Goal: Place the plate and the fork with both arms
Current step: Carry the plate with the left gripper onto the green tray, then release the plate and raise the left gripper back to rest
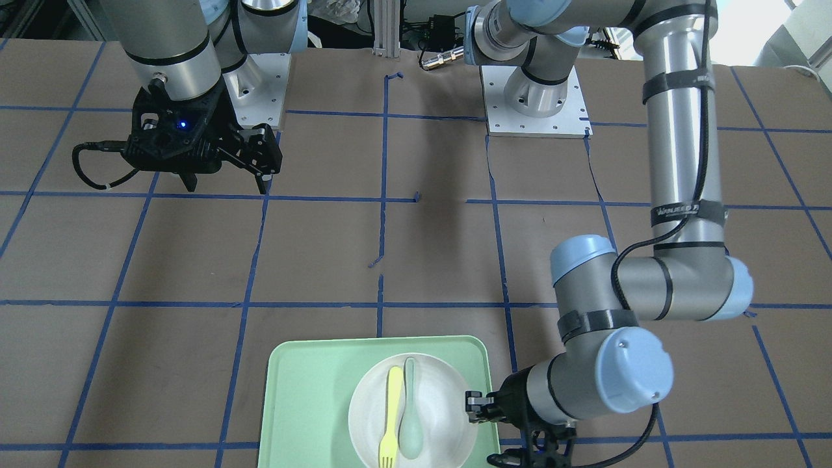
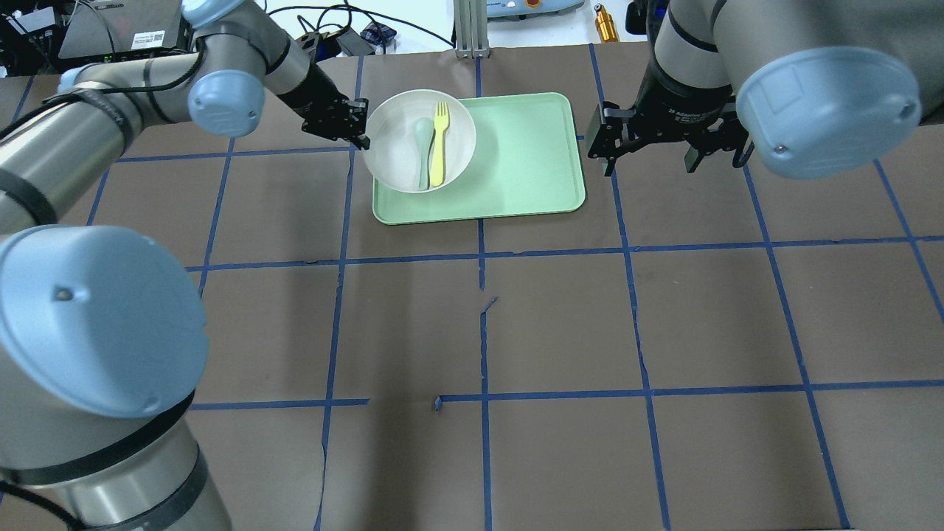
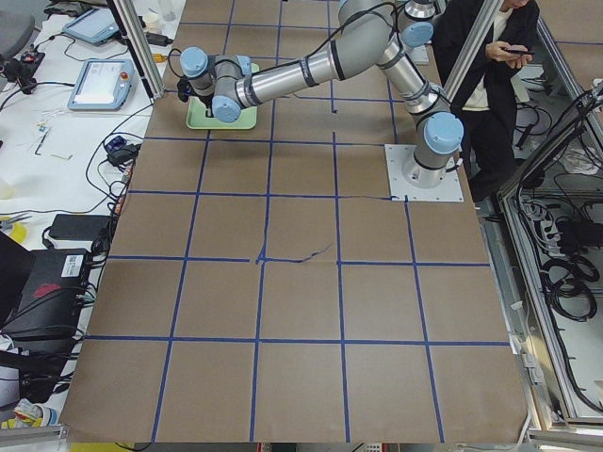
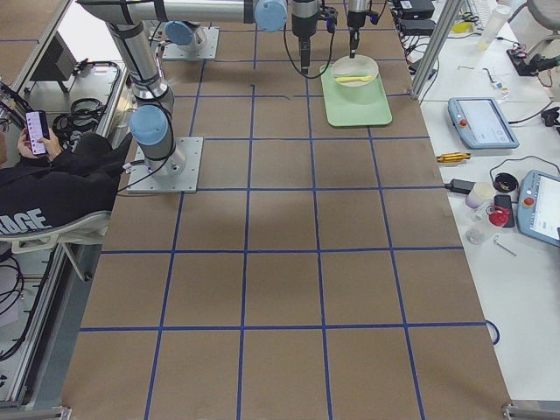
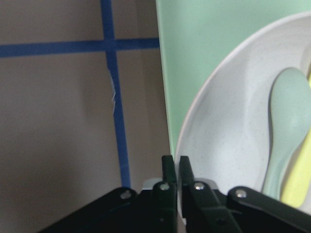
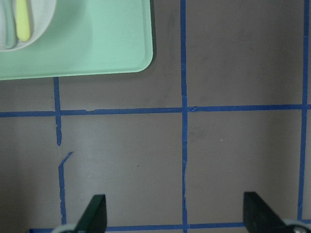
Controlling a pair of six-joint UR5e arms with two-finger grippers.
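Note:
The pale plate (image 2: 394, 125) rests on the left part of the mint-green tray (image 2: 531, 169) and reaches close to its left edge. The yellow fork (image 2: 440, 144) lies in the plate beside a grey-green spoon (image 2: 422, 151). My left gripper (image 2: 360, 133) is shut on the plate's left rim. The left wrist view shows its fingers (image 5: 168, 170) pinched on the rim of the plate (image 5: 228, 145). My right gripper (image 2: 653, 155) is open and empty, above the table just right of the tray. The right wrist view shows its fingers (image 6: 95, 213) wide apart over bare table.
The table is brown paper with a grid of blue tape. The tray (image 1: 305, 390) sits at the far edge from the robot. The arm bases (image 1: 536, 104) stand at the near edge. A person stands beside the table (image 3: 490, 56).

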